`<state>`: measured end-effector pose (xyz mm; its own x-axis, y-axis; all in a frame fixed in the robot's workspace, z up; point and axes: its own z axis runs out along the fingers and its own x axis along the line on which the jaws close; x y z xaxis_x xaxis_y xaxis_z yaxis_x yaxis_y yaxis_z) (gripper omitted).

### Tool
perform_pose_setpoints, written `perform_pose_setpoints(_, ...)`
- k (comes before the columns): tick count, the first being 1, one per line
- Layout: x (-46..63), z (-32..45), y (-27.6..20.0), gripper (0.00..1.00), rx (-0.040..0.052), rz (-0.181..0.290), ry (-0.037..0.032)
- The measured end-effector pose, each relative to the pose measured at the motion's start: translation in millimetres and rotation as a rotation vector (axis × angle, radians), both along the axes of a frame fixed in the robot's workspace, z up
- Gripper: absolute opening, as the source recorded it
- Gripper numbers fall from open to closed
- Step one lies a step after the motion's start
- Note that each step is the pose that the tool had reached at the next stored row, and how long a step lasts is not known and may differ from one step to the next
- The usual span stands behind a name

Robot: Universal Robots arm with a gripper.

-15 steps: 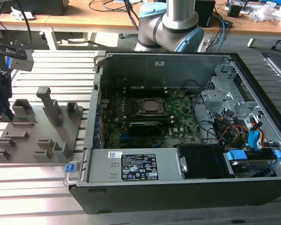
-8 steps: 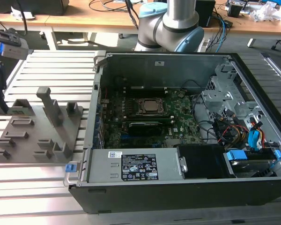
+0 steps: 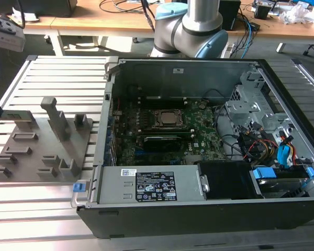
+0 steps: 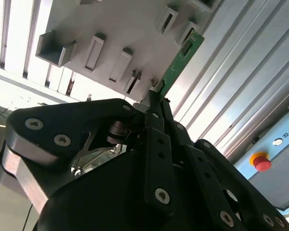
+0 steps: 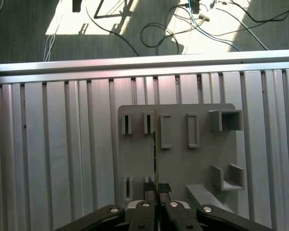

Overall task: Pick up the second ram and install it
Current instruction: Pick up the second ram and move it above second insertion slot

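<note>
Here, black two-fingered gripper (image 4: pixel 156 95) closed tight on second ram (image 4: pixel 183 58), a long thin green circuit-board stick, held over flat grey slotted holder plate (image 5: pixel 183 168). Plate sat at exterior view's left of open black computer case (image 3: pixel 199 217). Judged step: pick-up. Install not yet done, calling for stick edge lined up with board slot. Counted: one stick, one plate, one case.

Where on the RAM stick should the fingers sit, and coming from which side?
Pinch its two broad flat faces at one short end, coming in along its length. The second ram is a thin board, edge-on to the gripper, so only the faces offer purchase. The gripper is shut on that end, over the grey fixture plate.
</note>
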<state>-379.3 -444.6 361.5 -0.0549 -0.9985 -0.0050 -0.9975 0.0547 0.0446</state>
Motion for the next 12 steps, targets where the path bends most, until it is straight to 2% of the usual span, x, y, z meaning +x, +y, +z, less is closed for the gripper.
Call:
perform_pose_setpoints(5, 0.0, 15.9, 0.0, 0.14, 0.0, 0.0, -0.0001)
perform_pose_setpoints(12, 0.0, 33.5, 0.0, 0.14, 0.0, 0.0, 0.0)
